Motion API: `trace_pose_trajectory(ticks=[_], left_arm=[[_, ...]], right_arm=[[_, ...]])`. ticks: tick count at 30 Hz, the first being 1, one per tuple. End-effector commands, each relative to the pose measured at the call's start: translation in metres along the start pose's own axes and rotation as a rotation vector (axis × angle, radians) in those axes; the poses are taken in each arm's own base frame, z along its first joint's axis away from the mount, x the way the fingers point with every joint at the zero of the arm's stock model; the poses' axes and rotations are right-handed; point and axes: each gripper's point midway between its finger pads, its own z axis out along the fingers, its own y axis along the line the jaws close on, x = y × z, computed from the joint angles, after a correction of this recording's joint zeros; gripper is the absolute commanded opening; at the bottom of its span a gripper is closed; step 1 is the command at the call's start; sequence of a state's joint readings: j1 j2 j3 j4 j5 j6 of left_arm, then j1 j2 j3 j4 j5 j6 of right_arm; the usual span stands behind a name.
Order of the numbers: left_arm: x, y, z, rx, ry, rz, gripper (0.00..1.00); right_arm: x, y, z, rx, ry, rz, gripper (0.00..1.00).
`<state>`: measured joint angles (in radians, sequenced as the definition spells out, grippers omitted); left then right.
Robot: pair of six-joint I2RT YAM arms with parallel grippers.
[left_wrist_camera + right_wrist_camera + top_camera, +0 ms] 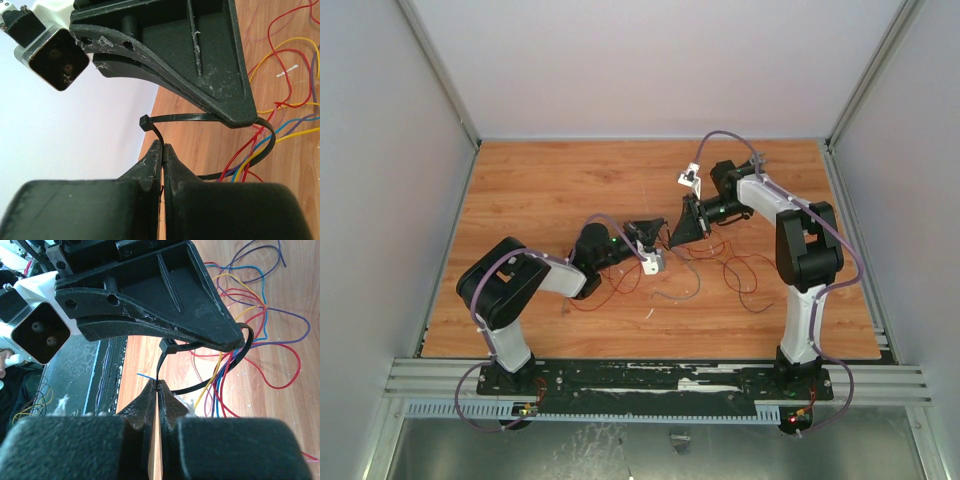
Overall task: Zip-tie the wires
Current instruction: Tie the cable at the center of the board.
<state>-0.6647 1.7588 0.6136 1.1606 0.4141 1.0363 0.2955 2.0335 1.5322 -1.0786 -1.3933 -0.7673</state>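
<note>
Black zip tie [190,118] pinched — left pincer [163,147], right pincer [157,385] meeting tip-to-tip.

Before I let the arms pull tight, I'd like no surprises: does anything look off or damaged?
Nothing looks damaged. The zip tie, pinched by the left gripper and the right gripper, forms only a slack loop around the wires, whose long ends sprawl in untidy coils across the table.

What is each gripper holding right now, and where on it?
Both are shut on the zip tie, looped round the wires: the left gripper and the right gripper each pinch its strap close beside the head.
</note>
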Motion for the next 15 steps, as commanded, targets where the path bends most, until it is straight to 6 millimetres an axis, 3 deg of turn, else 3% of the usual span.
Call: trace_pose_trajectory(ticks=[1, 15], left_arm=[[-0.003, -0.002, 0.0, -0.01, -0.012, 0.029, 0.0], [-0.019, -0.005, -0.001, 0.006, -0.085, 0.003, 0.0]], right_arm=[[-0.008, 0.0, -0.002, -0.025, -0.036, -0.004, 0.0], [-0.004, 0.002, -0.003, -0.041, -0.039, 0.014, 0.0]])
